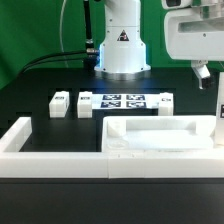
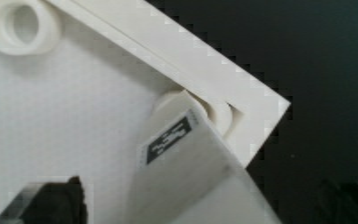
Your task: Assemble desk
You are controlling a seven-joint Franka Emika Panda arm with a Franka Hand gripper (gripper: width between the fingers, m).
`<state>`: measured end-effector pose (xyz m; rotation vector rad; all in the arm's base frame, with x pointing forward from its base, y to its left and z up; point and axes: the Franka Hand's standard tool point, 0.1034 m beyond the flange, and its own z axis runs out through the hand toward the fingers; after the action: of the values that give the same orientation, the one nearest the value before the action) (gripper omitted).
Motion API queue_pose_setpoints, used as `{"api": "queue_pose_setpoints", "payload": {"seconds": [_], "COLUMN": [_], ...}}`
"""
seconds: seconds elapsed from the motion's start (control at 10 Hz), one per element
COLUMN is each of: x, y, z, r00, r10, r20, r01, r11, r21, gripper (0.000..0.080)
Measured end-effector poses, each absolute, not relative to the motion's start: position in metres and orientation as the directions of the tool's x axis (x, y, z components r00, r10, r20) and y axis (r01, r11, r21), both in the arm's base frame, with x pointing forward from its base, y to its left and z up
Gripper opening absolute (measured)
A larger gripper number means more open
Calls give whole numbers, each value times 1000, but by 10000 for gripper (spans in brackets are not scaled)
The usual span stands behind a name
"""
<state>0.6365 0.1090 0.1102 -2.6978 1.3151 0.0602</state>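
Leg point(image 2: 179, 140) has its end at the tabletop point(image 2: 69, 110) corner, at the ext. view's far right. Its long axis runs from that corner straight back toward the gripper point(image 1: 204, 72), so it's in line w/ the pincer, not off to a side. One dark finger point(image 2: 48, 200) shows beside the leg w/ a strip of tabletop between; the pincer's open, not clamped.

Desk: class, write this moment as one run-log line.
step: leg at tabletop corner | claw: over leg, open | loose: spare legs beside marker board
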Motion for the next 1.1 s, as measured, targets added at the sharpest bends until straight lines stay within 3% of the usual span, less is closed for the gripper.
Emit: {"api": "queue_pose_setpoints", "payload": {"seconds": [0.1, 0.3, 0.8, 0.9, 1.0, 1.1], "x": [638, 640, 639, 639, 639, 639], "y": [110, 110, 104, 105, 105, 105], "z": [112, 110, 106, 106, 106, 106], "r00": [748, 865, 973, 973, 973, 973], "r10": [-660, -499, -230, -229, -230, -229], "r20": [-72, -55, -37, -37, -37, -37], "r01": [-664, -501, -232, -232, -232, -232], "r11": [-745, -862, -970, -970, -970, -970], "r21": [-68, -71, -77, -77, -77, -77], "gripper": [649, 649, 649, 555, 555, 355]}}
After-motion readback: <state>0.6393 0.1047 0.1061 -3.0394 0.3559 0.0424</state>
